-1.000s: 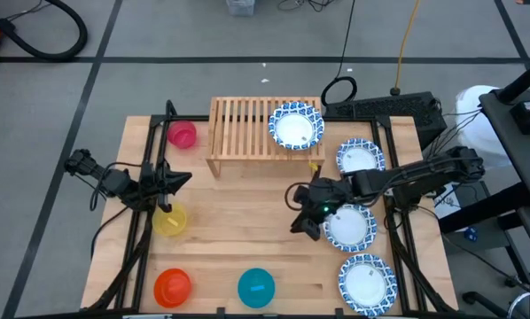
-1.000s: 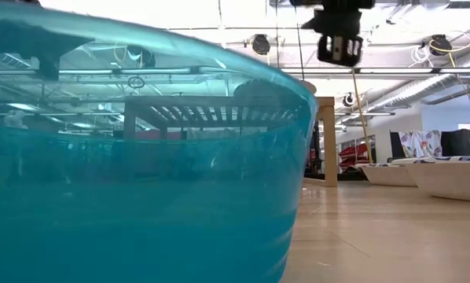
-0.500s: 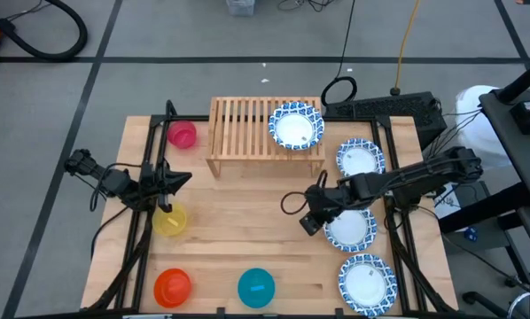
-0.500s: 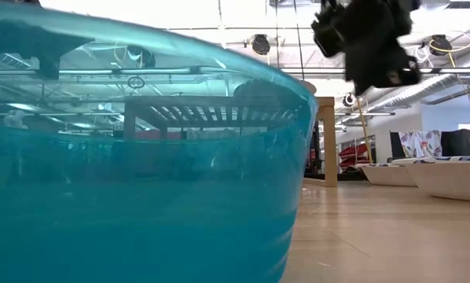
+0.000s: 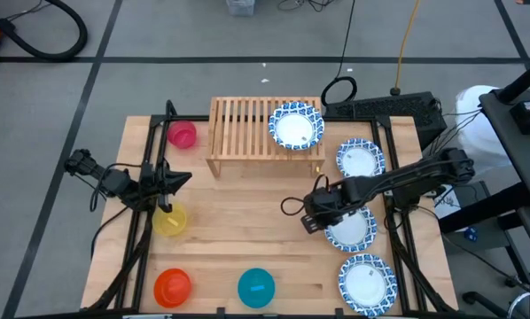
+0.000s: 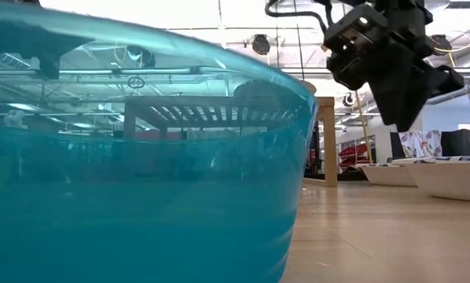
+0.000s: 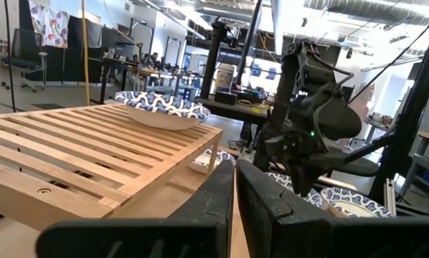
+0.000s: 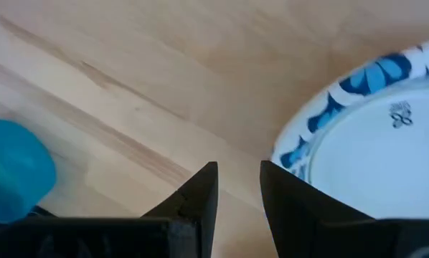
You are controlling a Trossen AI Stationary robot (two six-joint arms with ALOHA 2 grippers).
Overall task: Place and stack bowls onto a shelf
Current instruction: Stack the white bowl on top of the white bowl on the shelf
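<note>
While I watch from above, my right gripper (image 5: pixel 313 213) hangs just beside the rim of the middle blue-patterned bowl (image 5: pixel 351 227). I count four patterned bowls, one (image 5: pixel 295 126) on the shelf (image 5: pixel 243 131), and four plain ones: pink (image 5: pixel 182 134), yellow (image 5: pixel 170 220), orange-red (image 5: pixel 172 286), teal (image 5: pixel 256 287). The left gripper (image 5: pixel 178 182) waits near the yellow bowl. At table height the teal bowl (image 6: pixel 133 181) fills my view. The left wrist camera shows its fingers (image 7: pixel 207 201) nearly pressed together. The right wrist camera shows fingers (image 8: pixel 200 190) slightly parted, holding nothing, the patterned bowl (image 8: pixel 372 129) alongside.
</note>
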